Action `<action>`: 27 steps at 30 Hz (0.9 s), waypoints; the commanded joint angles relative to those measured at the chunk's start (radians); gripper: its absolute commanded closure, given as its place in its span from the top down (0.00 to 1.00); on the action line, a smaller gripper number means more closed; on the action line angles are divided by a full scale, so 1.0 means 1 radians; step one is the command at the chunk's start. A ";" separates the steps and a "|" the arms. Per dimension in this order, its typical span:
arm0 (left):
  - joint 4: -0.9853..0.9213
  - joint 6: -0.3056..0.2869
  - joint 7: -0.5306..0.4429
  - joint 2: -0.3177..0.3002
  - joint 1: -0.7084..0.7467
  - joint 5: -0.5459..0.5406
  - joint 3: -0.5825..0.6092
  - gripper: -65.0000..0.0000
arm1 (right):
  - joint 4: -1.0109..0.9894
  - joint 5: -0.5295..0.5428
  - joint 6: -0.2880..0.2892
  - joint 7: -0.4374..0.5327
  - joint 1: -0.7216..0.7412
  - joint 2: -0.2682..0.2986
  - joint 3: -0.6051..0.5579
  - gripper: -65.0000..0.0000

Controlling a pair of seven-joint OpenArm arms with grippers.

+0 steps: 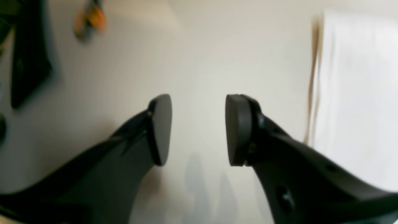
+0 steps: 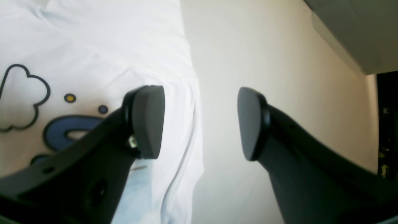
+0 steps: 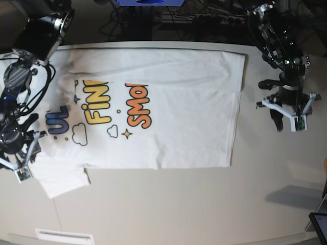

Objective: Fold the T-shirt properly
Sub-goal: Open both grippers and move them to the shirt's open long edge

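Note:
The T-shirt lies flat across the table, print up, showing "UL", "FIN" and "SMO". A plain white strip along its far side covers the tops of the letters. One sleeve sticks out at the near left. My left gripper hangs open over bare table to the right of the hem; in the left wrist view this gripper holds nothing and the T-shirt is off to its right. My right gripper is open and empty, straddling the edge of the T-shirt by the cloud print. In the base view that gripper is at the shirt's left end.
Bare table runs along the near side and to the right of the hem. Cables and arm bases crowd the far edge. A dark tablet-like corner sits at the near right. A blurred orange object shows in the left wrist view.

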 commanded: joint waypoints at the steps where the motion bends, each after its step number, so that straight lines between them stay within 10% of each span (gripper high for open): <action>1: 0.022 -0.001 -0.011 -0.026 0.004 -0.002 0.001 0.43 | -0.008 -0.009 -0.010 0.009 0.025 0.022 0.005 0.54; 20: -0.227 -0.003 0.133 -0.163 -0.203 -0.011 0.108 0.45 | -0.573 -0.004 -0.010 0.032 0.326 0.153 -0.013 0.69; 27: -0.231 -0.003 0.130 -0.169 -0.188 -0.005 0.108 0.45 | -0.884 -0.003 -0.010 0.008 0.532 0.166 0.142 0.71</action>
